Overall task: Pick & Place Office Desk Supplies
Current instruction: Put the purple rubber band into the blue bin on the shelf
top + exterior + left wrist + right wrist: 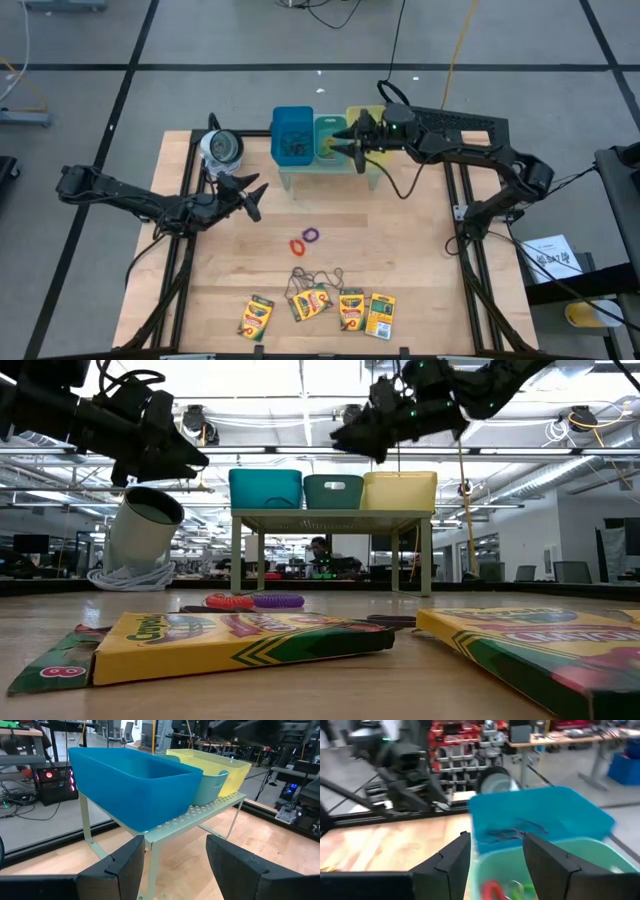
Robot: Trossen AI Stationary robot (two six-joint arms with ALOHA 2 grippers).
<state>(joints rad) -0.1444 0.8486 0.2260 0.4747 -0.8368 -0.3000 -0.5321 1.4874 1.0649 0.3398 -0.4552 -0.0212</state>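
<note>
Yellow-and-green crayon boxes (318, 311), four of them, lie flat in a row near the front edge of the wooden table (420, 250), with thin brownish wiry loops (315, 277) just behind the middle ones. Closer to the table's centre rest a red ring band (297, 245) and a purple ring band (311, 235), side by side and close together. At the back, a pale green rack (200, 817) carries a blue bin (292, 134), a teal bin (330, 138) and a yellow bin (400, 490) in a line. The right gripper (352, 140) hovers over the teal bin, its fingers apart and empty; red and green items lie inside that bin below it. The left gripper (250, 195) hangs above the table in front of the blue bin, fingers apart, holding nothing, with a round silvery-white canister (221, 148) just beside it
</note>
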